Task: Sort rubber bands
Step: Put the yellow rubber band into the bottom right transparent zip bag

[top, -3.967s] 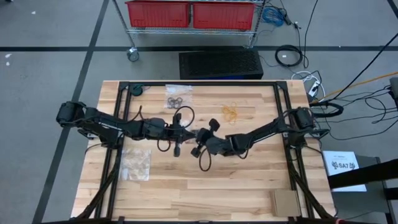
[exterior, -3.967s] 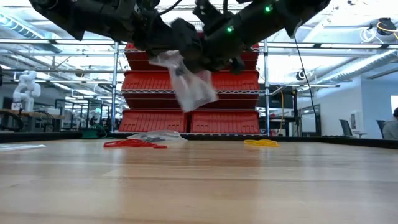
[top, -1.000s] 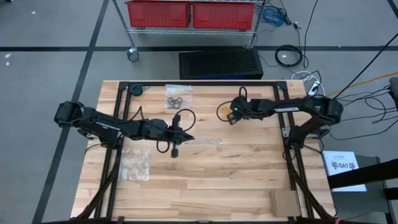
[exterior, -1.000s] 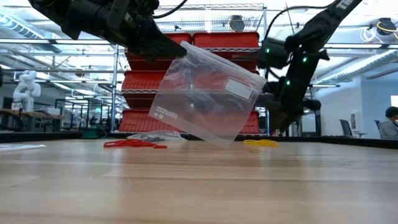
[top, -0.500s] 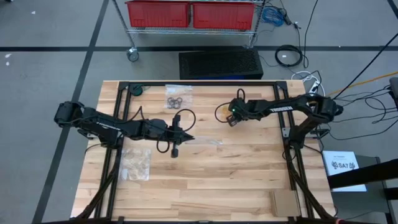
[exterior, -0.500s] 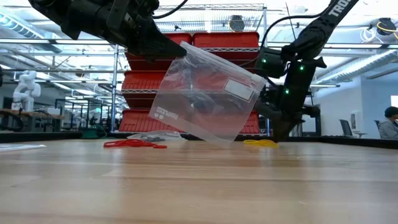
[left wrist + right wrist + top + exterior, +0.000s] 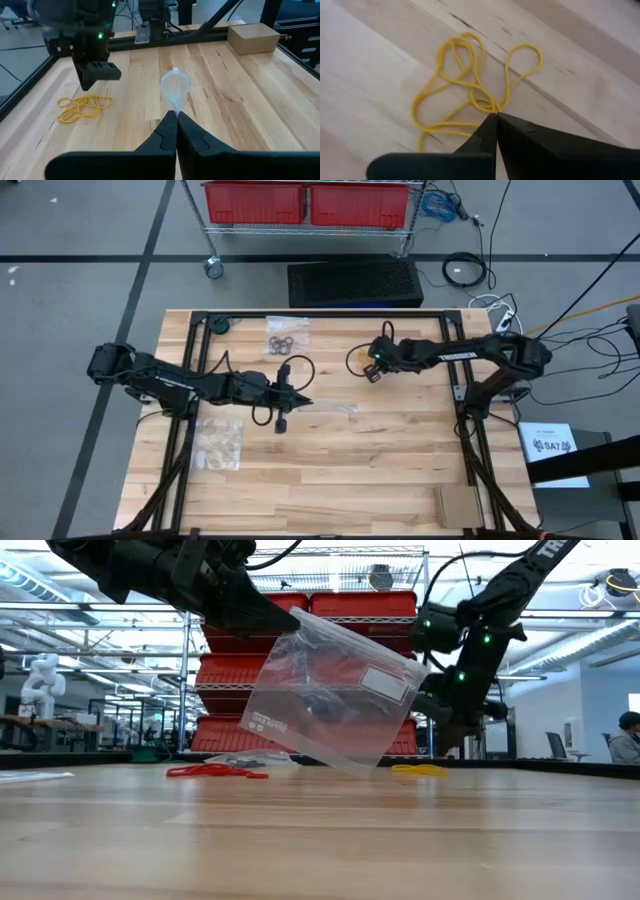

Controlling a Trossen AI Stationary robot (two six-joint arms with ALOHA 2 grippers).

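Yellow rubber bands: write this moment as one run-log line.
right gripper: shut and empty, just above yellow bands | left gripper: shut on clear bag, held above table

- From overhead we look straight down on the whole table and both arms, floor around it
- From table-top height we look level across the wood toward red bins; the clear bag hangs close
- The left wrist looks along the table; it shares the yellow bands with the right wrist, which sits very near them
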